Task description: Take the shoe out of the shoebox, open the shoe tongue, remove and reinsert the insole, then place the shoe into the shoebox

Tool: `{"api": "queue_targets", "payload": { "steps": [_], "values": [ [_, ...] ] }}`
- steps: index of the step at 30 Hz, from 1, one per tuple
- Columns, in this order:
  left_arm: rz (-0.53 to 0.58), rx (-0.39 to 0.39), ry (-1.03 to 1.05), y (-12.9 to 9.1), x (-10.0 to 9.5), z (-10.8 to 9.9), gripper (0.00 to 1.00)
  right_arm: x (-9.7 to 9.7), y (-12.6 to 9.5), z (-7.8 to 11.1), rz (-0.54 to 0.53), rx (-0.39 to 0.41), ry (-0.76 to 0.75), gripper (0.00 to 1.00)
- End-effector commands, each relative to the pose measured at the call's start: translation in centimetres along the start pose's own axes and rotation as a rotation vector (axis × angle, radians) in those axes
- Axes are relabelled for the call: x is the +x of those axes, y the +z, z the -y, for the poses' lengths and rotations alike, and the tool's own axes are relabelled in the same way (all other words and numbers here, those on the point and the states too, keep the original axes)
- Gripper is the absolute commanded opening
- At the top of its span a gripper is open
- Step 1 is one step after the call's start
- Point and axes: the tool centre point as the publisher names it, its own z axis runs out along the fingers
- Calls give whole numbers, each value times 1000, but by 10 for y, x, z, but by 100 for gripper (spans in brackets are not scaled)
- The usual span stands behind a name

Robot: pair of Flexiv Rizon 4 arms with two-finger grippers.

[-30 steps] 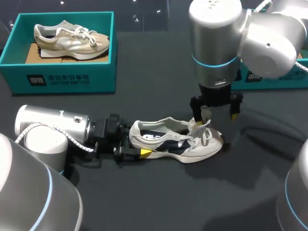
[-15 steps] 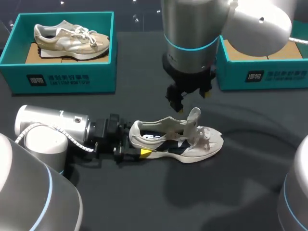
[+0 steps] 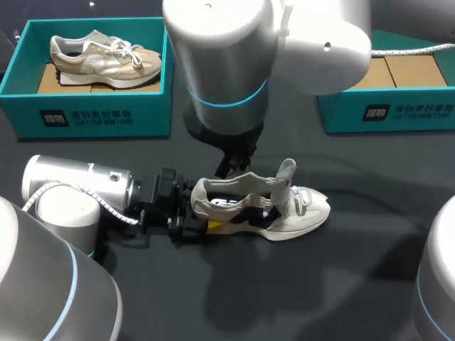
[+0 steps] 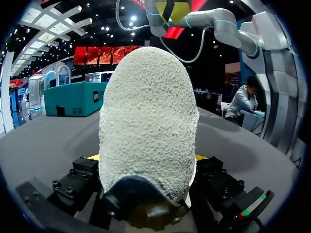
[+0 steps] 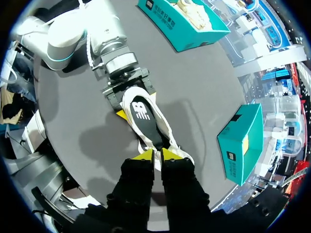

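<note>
A white and navy shoe lies on its sole mid-table, toe to the right, its tongue standing upright. The dark insole with a white logo lies inside it. My left gripper lies low on the table with a finger on either side of the heel, holding it. My right gripper hangs above the shoe's opening with its yellow tips together and nothing between them. In the head view, where the right gripper shows only in part, the right arm covers most of it.
A teal shoebox at the back left holds a beige shoe. A second teal shoebox stands at the back right with a bare cardboard floor. My right arm spans the table's middle above the shoe.
My right gripper moved left from over the laces to over the heel opening and went from open to shut. The tongue now stands up. The left arm kept still.
</note>
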Motion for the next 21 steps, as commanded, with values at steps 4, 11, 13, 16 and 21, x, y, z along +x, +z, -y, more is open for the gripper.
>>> {"api": "queue_targets", "payload": {
  "steps": [4, 11, 13, 16, 21],
  "values": [
    [1, 0, 0, -1, 1, 0, 0, 4, 4, 2, -2, -35, -152, 0],
    [1, 0, 0, -1, 1, 0, 0, 15, 33, -1, -45, -62, -274, 0],
    [1, 0, 0, -1, 1, 0, 0, 13, 43, 0, -55, -65, -288, 0],
    [1, 0, 0, -1, 1, 0, 0, 8, 55, 3, -70, -56, -322, 0],
    [1, 0, 0, -1, 1, 0, 0, 8, 55, 3, -70, -56, -322, 0]
  ]
}}
